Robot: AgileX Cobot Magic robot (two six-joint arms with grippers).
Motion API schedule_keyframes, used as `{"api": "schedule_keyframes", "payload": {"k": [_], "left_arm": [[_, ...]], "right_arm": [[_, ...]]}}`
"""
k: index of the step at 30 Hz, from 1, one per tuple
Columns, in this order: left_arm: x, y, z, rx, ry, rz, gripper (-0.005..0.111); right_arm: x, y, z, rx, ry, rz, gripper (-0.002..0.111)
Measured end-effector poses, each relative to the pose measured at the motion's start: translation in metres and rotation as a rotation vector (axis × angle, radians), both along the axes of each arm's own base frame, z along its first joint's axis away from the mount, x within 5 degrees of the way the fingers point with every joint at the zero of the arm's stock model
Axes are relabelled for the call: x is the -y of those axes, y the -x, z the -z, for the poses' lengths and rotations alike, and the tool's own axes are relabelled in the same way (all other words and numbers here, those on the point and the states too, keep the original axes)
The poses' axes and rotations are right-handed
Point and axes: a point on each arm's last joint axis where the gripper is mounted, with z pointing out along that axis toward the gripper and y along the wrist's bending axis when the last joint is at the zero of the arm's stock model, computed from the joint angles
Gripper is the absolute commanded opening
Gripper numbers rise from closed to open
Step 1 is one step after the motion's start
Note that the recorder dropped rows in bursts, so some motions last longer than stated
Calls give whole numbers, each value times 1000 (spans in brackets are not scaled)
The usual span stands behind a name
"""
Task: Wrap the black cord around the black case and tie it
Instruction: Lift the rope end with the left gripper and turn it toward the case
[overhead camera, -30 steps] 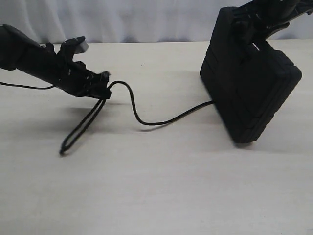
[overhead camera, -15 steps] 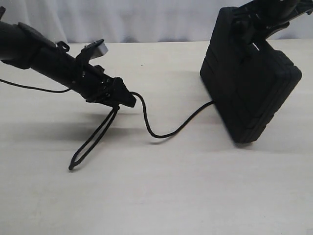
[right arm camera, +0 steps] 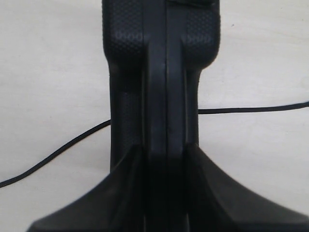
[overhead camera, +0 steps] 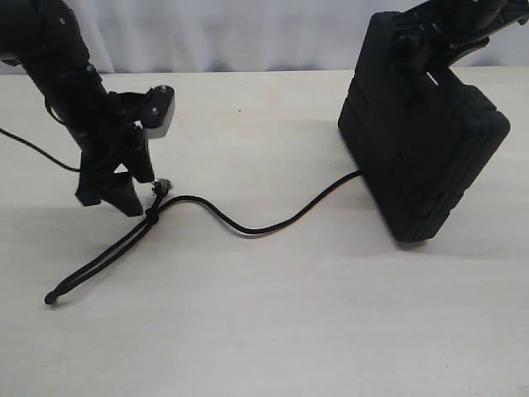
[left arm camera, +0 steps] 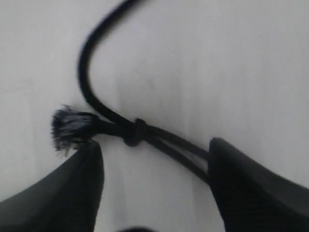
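The black case (overhead camera: pixel 426 141) stands tilted on one edge at the right, and my right gripper (overhead camera: pixel 417 37) is shut on its top. In the right wrist view its fingers (right arm camera: pixel 120 193) clamp both sides of the case's seam (right arm camera: pixel 164 72). The black cord (overhead camera: pixel 248 225) lies slack on the table, running from the case's foot to a small knot (overhead camera: pixel 153 213) and a frayed tuft (overhead camera: pixel 163 186). A doubled loop (overhead camera: pixel 91 269) trails on toward the front left. My left gripper (overhead camera: pixel 110 198) points down just left of the knot, open and empty. The knot (left arm camera: pixel 136 131) lies just beyond its fingertips (left arm camera: pixel 82 169).
The pale table (overhead camera: pixel 273 331) runs back to a white curtain (overhead camera: pixel 248 33). A thin arm cable (overhead camera: pixel 25 145) hangs at the far left. In the right wrist view the cord (right arm camera: pixel 251 110) passes behind the case on both sides.
My left gripper has opened and let go of the cord, then swung back left and turned downward. The cord has dropped flat onto the table. The right gripper and case have not moved.
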Motion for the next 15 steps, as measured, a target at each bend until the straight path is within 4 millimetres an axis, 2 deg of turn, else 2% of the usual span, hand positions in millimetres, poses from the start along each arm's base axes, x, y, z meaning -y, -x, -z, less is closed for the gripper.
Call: {"api": "schedule_keyframes", "payload": {"k": [4, 9, 11, 15], "left_arm": [[5, 6, 3, 35, -139, 235, 54], [23, 16, 21, 168, -293, 445, 54], [29, 18, 26, 214, -313, 437, 54], [31, 14, 31, 294, -316, 302, 54]], "right_arm": [[0, 0, 0, 0, 0, 0, 4], [0, 0, 0, 0, 0, 0, 4], [0, 0, 0, 0, 0, 0, 4], [0, 0, 0, 0, 0, 0, 4]]}}
